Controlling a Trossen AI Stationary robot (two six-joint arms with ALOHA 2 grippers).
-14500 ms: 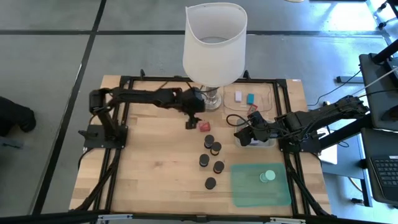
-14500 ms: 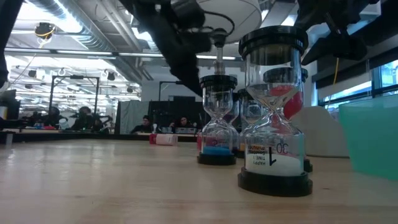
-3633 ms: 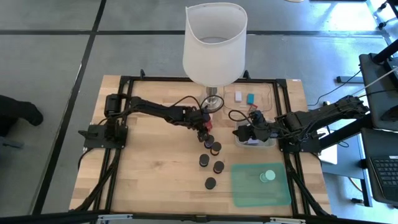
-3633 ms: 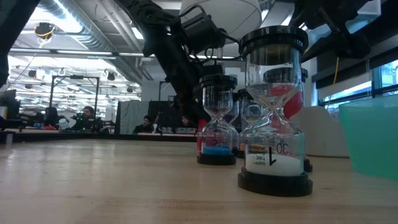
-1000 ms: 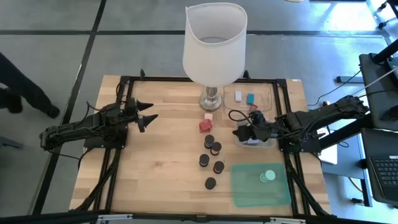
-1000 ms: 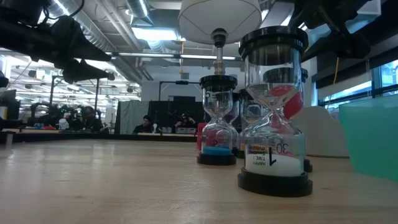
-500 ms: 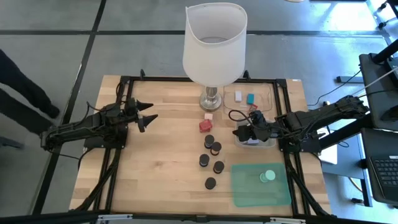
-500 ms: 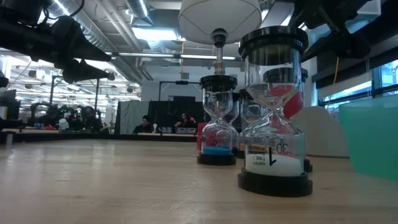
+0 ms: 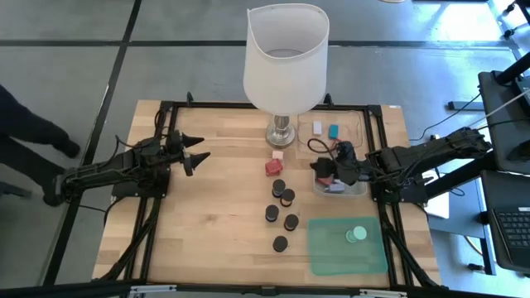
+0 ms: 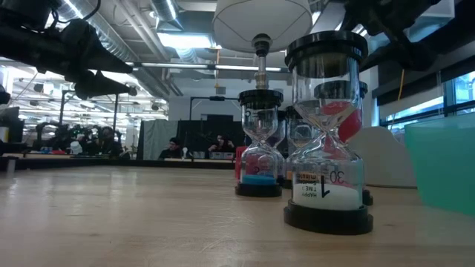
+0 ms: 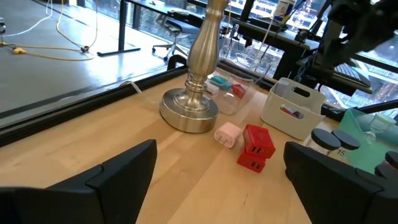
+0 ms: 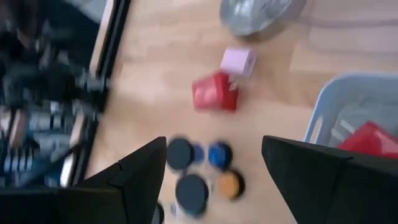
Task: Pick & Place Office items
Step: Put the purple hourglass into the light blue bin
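left arm: waiting at the table's left side, left gripper point(image 9: 199, 156) hanging over bare wood with its fingers spread wide apart, nothing between them
right arm: reaching in from the right, right gripper point(image 9: 325, 171) hovering at the left edge of the grey tray; fingers standing partly apart, nothing seen clamped between them
grey tray: small pale grey plastic bin point(image 9: 358, 189) sitting right of table centre, holding a red block point(image 12: 371, 138) and something pinkish (too small to tell)
clear tray: clear plastic tray point(image 9: 358, 121) lying behind the grey one, holding a small white block point(image 9: 317, 127), a teal block point(image 9: 334, 132) and a small red piece point(image 9: 337, 142)
green mat: translucent green mat point(image 9: 327, 248) lying at the front right, carrying a mint-green disc point(image 9: 357, 234)
loose items: red blocky piece point(image 9: 272, 168) and small pink block point(image 9: 277, 154) sitting just in front of the lamp base; five black-capped sand timers point(image 9: 281, 213) standing in a loose cluster between them and the mat (black rounds from above)
lamp: large white-shaded lamp with silver base point(image 9: 282, 132) standing at the back centre
person: dark-clothed legs point(image 9: 25, 136) showing on the floor left of the table
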